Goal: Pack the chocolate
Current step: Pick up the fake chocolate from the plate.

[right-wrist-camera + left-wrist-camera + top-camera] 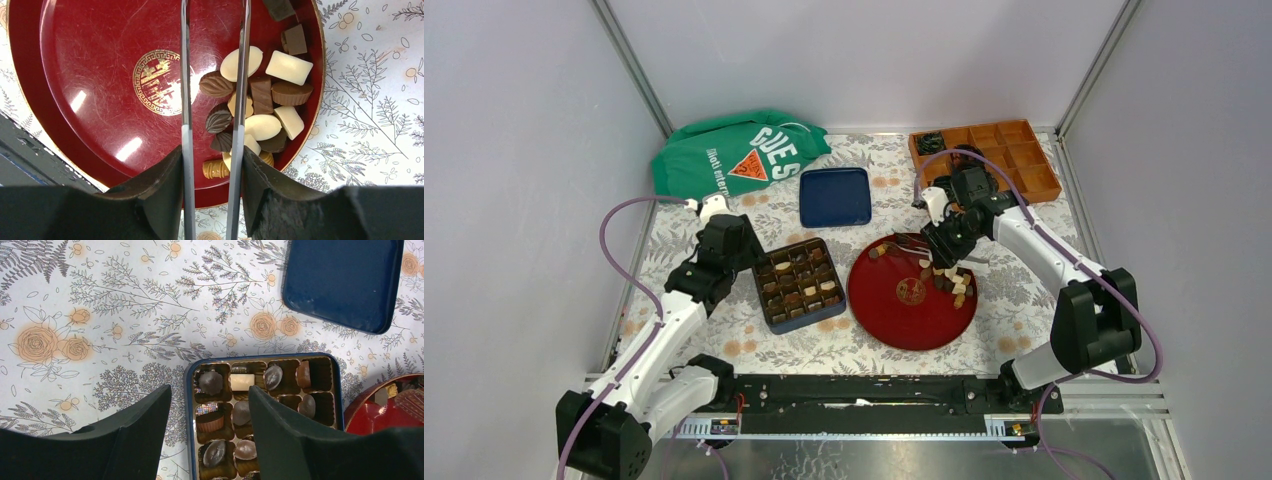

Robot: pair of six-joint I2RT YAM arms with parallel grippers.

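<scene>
Two tong blades (186, 100), plain only from right wrist | right jaws clamp them over chocolate (262, 127) | left jaws wide

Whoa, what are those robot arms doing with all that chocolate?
They are packing it. The right pincer holds metal tongs over the red plate, where a pile of loose chocolates lies. The left pincer hangs open above the blue box, which has chocolates in its cups. The lid lies beside the box.
</scene>
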